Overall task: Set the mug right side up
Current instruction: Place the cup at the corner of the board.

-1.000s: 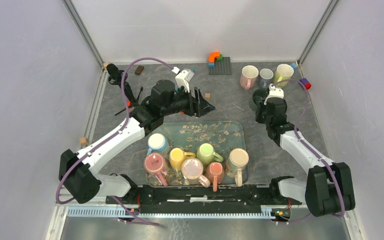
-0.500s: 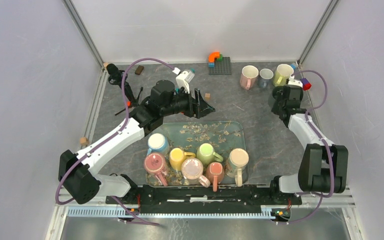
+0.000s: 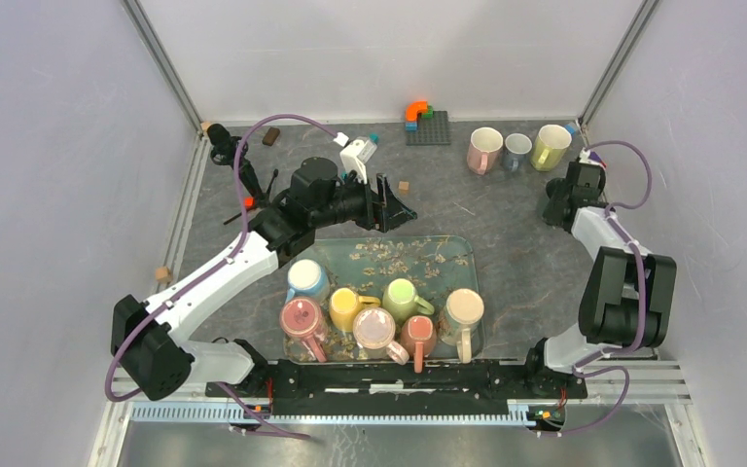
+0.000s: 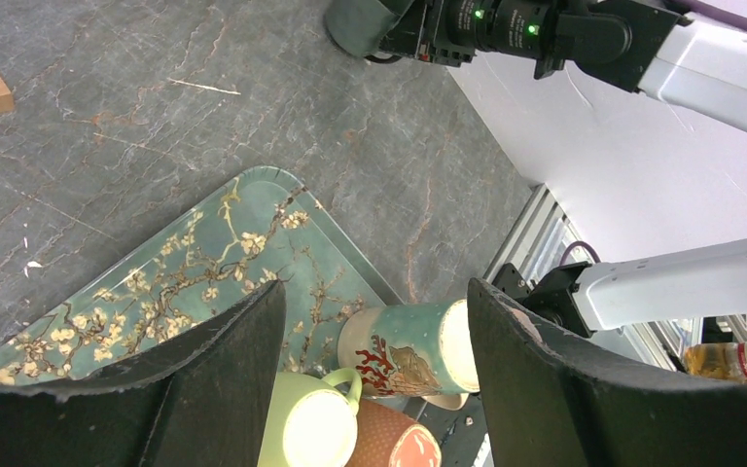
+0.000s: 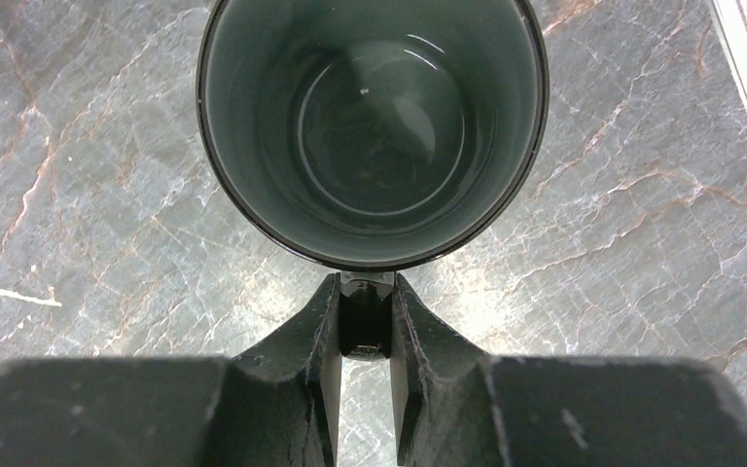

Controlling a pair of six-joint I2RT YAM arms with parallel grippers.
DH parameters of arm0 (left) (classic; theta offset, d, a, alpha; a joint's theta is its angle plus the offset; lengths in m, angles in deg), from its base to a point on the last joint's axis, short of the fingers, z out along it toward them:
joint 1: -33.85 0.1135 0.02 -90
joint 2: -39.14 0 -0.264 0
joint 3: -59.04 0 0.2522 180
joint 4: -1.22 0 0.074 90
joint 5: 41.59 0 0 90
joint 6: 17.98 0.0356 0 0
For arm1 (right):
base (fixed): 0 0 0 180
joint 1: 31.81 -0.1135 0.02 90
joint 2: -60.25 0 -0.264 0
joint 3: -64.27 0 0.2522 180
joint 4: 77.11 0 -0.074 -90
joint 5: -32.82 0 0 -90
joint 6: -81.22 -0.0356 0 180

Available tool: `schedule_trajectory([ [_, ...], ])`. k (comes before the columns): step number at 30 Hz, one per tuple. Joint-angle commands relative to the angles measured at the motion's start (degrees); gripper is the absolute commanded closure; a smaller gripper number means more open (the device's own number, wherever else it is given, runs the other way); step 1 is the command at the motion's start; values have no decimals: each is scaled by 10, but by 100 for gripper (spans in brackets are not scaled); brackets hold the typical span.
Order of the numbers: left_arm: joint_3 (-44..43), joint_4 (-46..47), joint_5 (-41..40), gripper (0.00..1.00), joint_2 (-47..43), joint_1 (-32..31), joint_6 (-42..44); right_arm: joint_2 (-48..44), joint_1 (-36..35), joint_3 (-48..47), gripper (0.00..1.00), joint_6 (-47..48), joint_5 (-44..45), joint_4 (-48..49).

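Dark green mug is showing at about 2 o'clock on the grey marbled table in the overhead view. The right gripper is meeting it from the 3 o'clock side. The left gripper is hovering over the 12 o'clock edge of the floral tray, which is carrying several colourful mugs toward 6 o'clock.

Left wrist view: the left gripper is holding nothing, jaws standing wide apart above the tray. A coral-patterned mug is showing between them at 6 o'clock.

Right wrist view: the green mug is standing mouth up, its inside facing the camera. The right gripper is pinching its handle at 6 o'clock, jaws narrow around it.
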Motion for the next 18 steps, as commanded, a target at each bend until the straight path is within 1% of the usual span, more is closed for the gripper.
schedule_trajectory([
  [1,2,7,19,25,-22,-3,30,17,13,-68,100,-5,-2,35],
  [8,9,7,16,25,-34,-3,31,75,21,-126,100,-7,-6,8],
  [15,14,4,16,25,-43,-2,31,116,26,-161,100,-10,-13,-8],
  [18,15,2,17,25,-42,-3,32,119,27,-164,95,-11,-12,-6],
])
